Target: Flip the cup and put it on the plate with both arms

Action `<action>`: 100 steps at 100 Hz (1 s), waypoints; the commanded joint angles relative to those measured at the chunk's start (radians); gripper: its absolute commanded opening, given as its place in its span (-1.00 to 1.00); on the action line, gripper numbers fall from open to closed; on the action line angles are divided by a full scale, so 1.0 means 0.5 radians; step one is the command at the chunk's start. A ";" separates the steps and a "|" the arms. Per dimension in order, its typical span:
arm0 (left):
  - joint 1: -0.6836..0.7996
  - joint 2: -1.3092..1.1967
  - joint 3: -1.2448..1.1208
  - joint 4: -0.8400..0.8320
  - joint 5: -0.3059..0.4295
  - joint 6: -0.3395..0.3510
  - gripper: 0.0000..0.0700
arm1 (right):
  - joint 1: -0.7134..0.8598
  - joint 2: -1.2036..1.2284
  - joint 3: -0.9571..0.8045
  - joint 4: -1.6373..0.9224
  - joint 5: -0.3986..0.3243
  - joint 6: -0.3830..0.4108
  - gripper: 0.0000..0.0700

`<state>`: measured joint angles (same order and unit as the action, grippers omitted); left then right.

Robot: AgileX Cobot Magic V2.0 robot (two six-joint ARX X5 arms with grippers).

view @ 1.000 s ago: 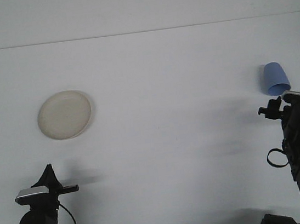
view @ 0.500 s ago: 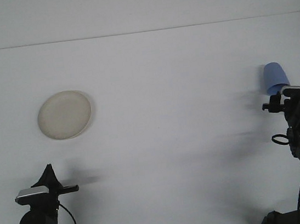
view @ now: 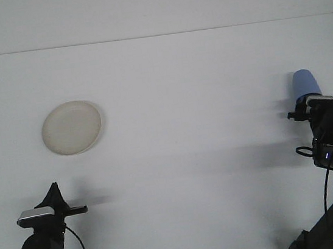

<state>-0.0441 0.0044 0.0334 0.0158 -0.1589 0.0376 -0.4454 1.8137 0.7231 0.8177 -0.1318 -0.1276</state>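
White matte table (view: 179, 129). Blue cup (view: 305, 85) at 3 o'clock, lying on its side, long axis vertical in view, smooth tapered shape. Round cream plate (view: 72, 127) at 9 o'clock. Right gripper (view: 311, 105) has lowered and closed in on the cup mouth since earlier; fingers hidden, cannot tell. Left gripper (view: 73, 210) unmoved at 7 o'clock, fingers pressed together.
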 commanded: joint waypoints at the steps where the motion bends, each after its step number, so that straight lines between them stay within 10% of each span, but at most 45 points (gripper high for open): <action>1: -0.001 -0.003 -0.038 0.027 -0.010 -0.009 -0.96 | -0.035 0.056 0.066 0.045 -0.001 -0.016 0.25; 43: -0.001 -0.003 -0.038 0.027 -0.010 -0.009 -0.96 | -0.159 0.317 0.395 0.037 -0.272 0.009 0.06; 72: -0.001 -0.003 -0.038 0.027 -0.010 -0.009 -0.96 | -0.156 0.430 0.580 0.008 -0.426 0.053 -0.99; 100: -0.001 -0.003 -0.038 0.027 -0.010 -0.009 -0.96 | -0.171 0.301 0.605 -0.183 -0.627 0.436 -1.00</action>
<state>-0.0441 0.0044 0.0334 0.0158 -0.1589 0.0376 -0.5243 1.9949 1.0061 0.7589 -0.4355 -0.0147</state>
